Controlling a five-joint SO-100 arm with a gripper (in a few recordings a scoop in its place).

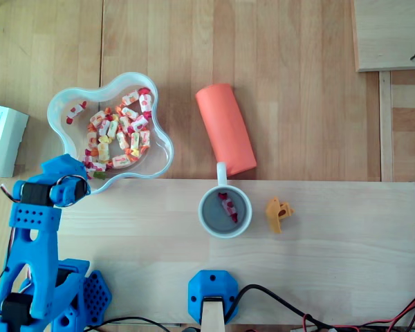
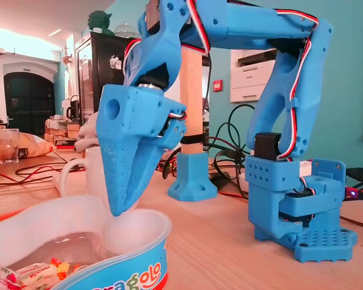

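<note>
Hovering gripper (image 2: pixel 117 205) tip-down just inside candy bowl (image 2: pixel 146 237) rim, lower left of fixed view, steep likely to clear the wall; jaws pressed together, nothing between. Candies (image 1: pixel 117 135) piled upper left overhead; mug (image 1: pixel 225 235) centre.

On the wooden bench (image 1: pixel 318 90) stands a mug (image 1: pixel 211 216): orange roll (image 1: pixel 225 128) just behind it, candy bowl (image 1: pixel 61 126) behind-left, yellow piece (image 1: pixel 279 214) right.

Gripper (image 2: pixel 118 208): you see matt blue plastic, slightly rough.
Bowl (image 1: pixel 167 142): glossy, half-clear white plastic.
Board (image 1: pixel 332 263): pale wood, smooth, matt.
Mug (image 1: pixel 202 214): glossy, looks ceramic.
</note>
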